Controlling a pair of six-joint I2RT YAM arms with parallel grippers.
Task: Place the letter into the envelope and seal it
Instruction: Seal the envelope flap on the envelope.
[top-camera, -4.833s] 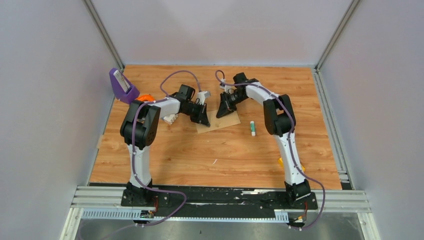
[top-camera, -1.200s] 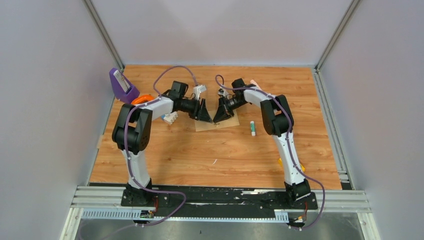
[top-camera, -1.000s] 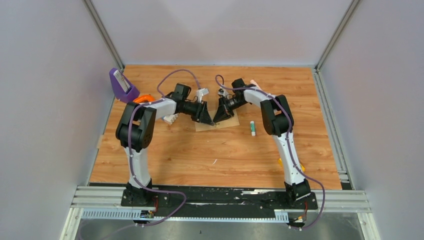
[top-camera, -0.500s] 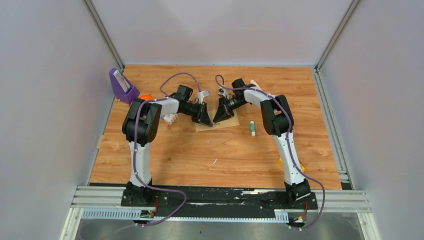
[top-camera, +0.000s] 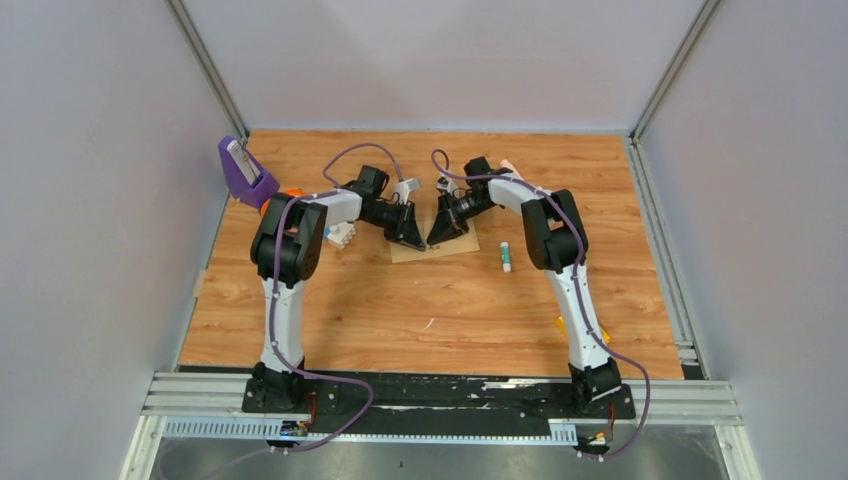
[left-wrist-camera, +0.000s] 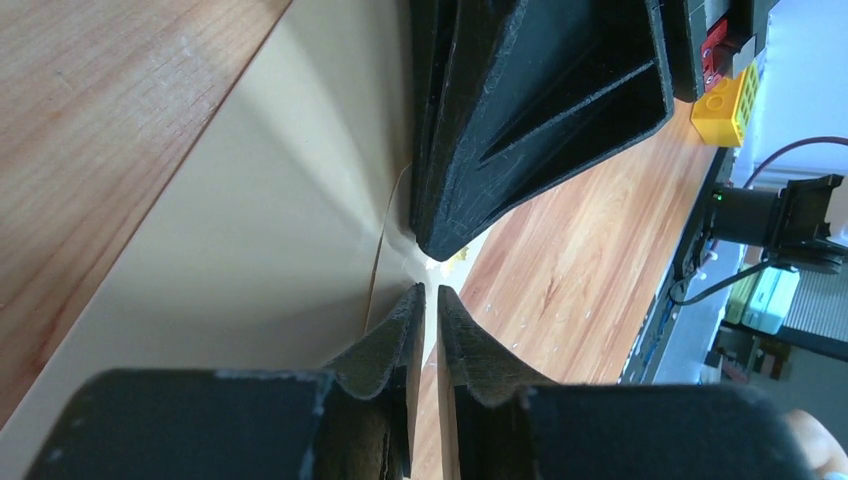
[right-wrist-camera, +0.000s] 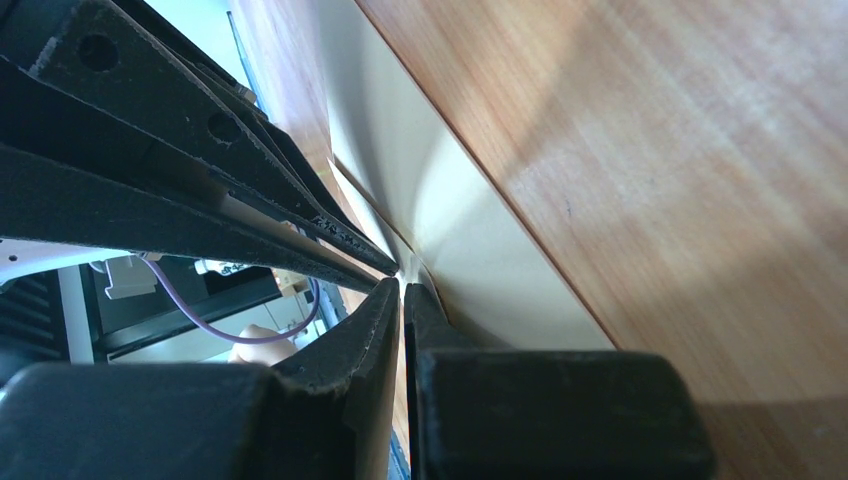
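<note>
Envelope (top-camera: 455, 248) of tan kraft paper lies on the desk (top-camera: 430, 320), toward its far side, and both arms lean in over it from either side. The right gripper (right-wrist-camera: 403, 285) has its fingers pressed together on a raised pucker of the envelope's paper. The left gripper (left-wrist-camera: 428, 292) meets it tip to tip at that same spot, its fingers almost together with only a thin slit between them. Whether paper sits in that slit cannot be told. A thin paper edge runs up to the tips. The letter cannot be made out apart from the envelope. A white and green stick (top-camera: 506, 257) lies just right of the envelope.
</note>
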